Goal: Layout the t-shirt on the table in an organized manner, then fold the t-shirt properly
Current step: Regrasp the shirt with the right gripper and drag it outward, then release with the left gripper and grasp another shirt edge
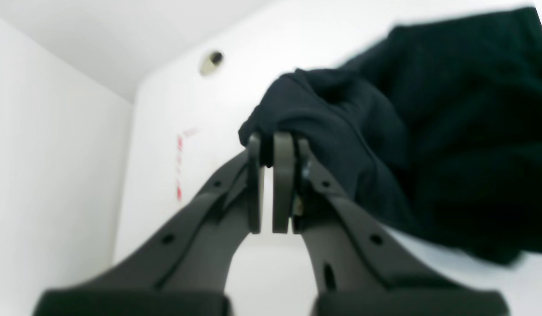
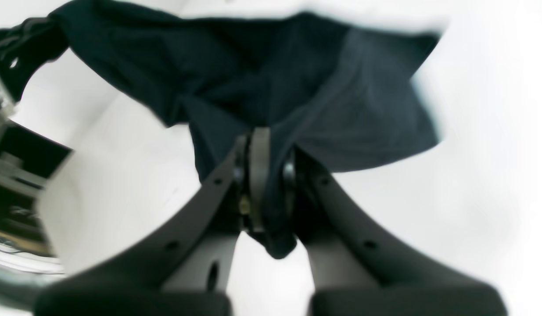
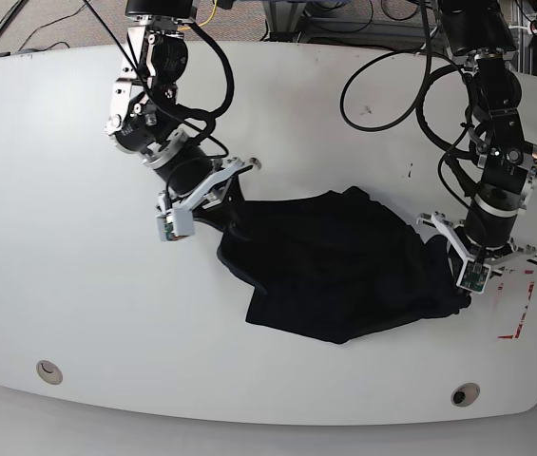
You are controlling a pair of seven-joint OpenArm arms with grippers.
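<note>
We see the right gripper (image 2: 264, 184) and left gripper (image 1: 273, 184), arms angled low, pinching opposite edges of the rumpled black t-shirt (image 3: 335, 271).

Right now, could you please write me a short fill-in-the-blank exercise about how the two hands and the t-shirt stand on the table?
1. The t-shirt is the colour ____.
2. The left hand is shut on the ____.
3. The number of hands gripping the fabric, counting the right hand, is ____.
4. The tape outline on the white table is the colour ____.

Missing words: black; t-shirt; two; red.
</note>
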